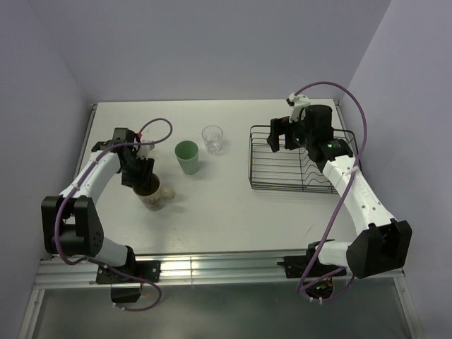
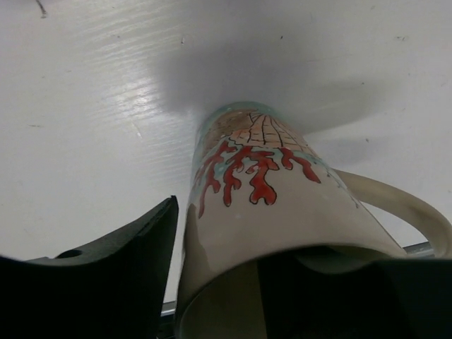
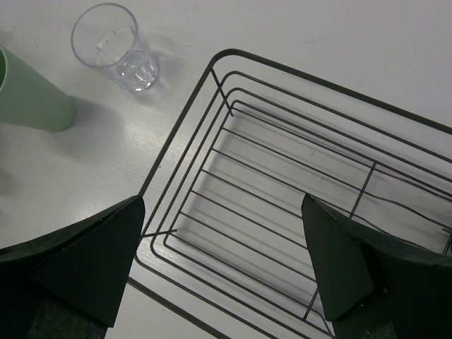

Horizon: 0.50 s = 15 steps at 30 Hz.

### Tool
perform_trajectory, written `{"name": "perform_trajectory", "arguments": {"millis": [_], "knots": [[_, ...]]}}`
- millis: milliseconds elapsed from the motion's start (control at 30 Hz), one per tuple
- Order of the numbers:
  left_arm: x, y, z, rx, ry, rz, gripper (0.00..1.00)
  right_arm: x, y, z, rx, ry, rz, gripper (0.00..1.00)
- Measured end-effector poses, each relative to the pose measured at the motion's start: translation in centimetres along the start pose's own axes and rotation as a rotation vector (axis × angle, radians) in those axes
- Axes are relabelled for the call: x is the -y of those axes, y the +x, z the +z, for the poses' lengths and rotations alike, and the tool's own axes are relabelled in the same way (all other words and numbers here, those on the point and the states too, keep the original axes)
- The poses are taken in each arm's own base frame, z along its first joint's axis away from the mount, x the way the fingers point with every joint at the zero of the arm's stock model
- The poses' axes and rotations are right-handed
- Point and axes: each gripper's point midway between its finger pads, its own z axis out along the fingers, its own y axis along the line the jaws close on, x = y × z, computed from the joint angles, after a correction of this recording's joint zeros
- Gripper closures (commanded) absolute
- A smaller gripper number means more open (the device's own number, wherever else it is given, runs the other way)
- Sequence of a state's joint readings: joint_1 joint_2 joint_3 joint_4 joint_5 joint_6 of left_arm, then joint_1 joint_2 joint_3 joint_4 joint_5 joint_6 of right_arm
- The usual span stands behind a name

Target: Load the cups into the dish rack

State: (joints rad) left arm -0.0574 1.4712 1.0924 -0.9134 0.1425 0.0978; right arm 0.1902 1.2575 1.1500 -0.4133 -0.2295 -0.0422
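- The cream patterned mug (image 2: 261, 191) stands upright on the white table (image 1: 226, 212), toward the left front; the left gripper (image 1: 143, 176) straddles its wall from above, one finger outside and the other inside the mouth; I cannot tell whether the jaws are clenched on it.
- The green tumbler (image 1: 187, 157) stands just beyond and to the right, apart from the mug.
- The dish rack (image 1: 279, 166) lies on the right side of the table.
- The clear glass (image 1: 212, 139) stands upright farther back, between tumbler and rack.
- The right gripper (image 1: 281, 138) hangs over the rack's far left corner; its jaws are spread wide, grasping nothing.
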Motion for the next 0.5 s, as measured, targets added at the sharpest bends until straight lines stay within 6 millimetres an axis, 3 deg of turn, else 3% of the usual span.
{"name": "perform_trajectory", "arguments": {"millis": [233, 500], "knots": [[0.3, 0.8, 1.2, -0.018, 0.029, 0.005, 0.64, 0.0, -0.2, 0.0, 0.000, 0.000, 0.000, 0.00], [0.4, 0.3, 1.0, 0.021, 0.034, 0.012, 0.99, -0.1, -0.2, -0.1, -0.003, -0.007, 0.001, 0.00]]}}
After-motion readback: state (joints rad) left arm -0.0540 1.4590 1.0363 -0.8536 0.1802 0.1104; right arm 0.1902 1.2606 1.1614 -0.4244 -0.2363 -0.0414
